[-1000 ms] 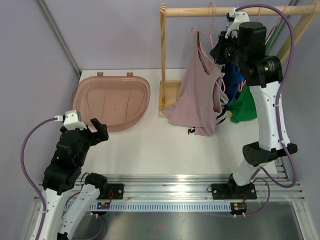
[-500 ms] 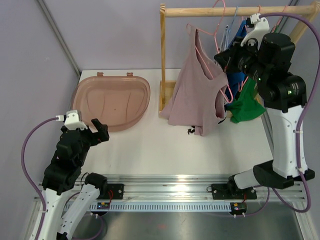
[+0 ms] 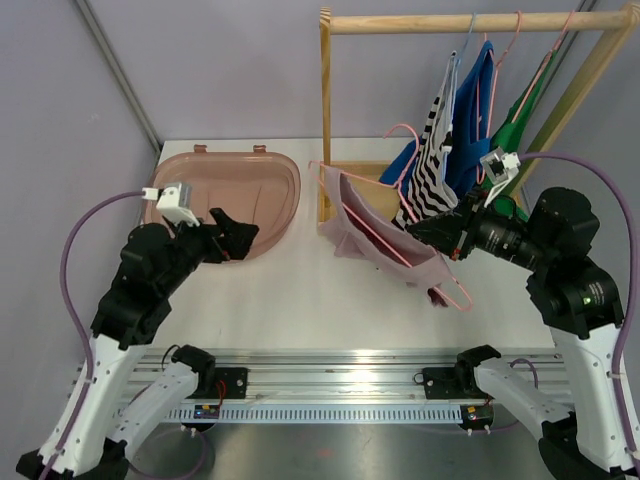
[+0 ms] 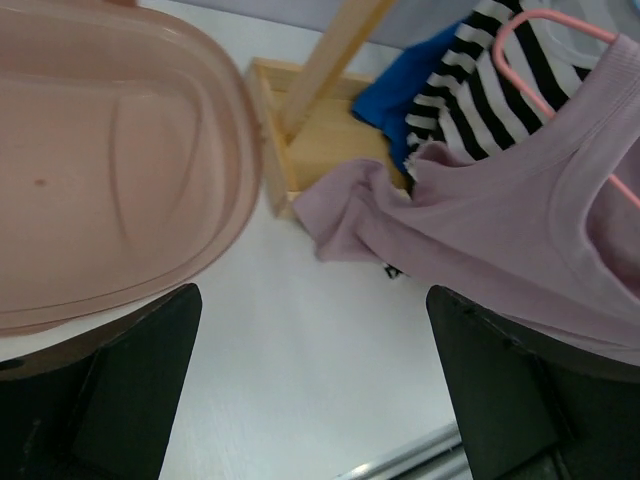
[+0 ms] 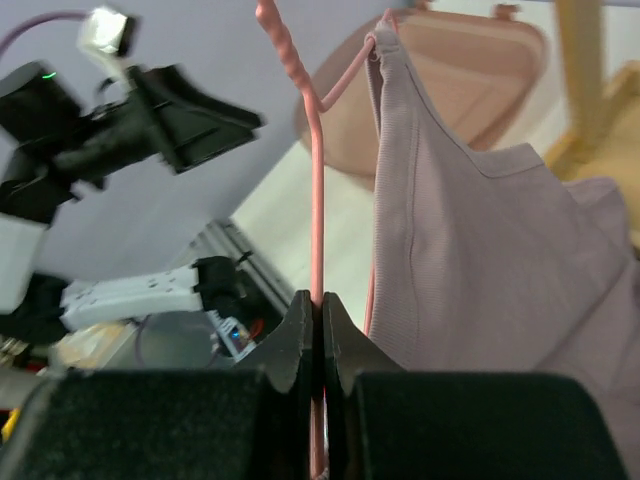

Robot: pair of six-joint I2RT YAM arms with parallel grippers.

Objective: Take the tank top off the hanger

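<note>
The mauve tank top (image 3: 385, 245) hangs on a pink hanger (image 3: 372, 232). The hanger is off the rail and tilted, held high over the table in front of the rack. My right gripper (image 3: 441, 235) is shut on the hanger's wire (image 5: 316, 220), with the tank top (image 5: 470, 260) draped to the left of it. My left gripper (image 3: 236, 236) is open and empty, raised over the table left of the garment and apart from it. In the left wrist view its gripper (image 4: 315, 400) frames bare table, with the tank top (image 4: 520, 230) and hanger (image 4: 545, 25) at upper right.
A pink plastic tub (image 3: 230, 195) lies at the back left; it also shows in the left wrist view (image 4: 100, 180). A wooden rack (image 3: 450, 20) carries a striped garment (image 3: 435, 150), a blue one (image 3: 472, 110) and a green one (image 3: 515, 130) on hangers.
My right arm has lifted the hanger with the tank top off the rail and brought it down and forward over the table. My left arm has risen and reached toward the garment.
</note>
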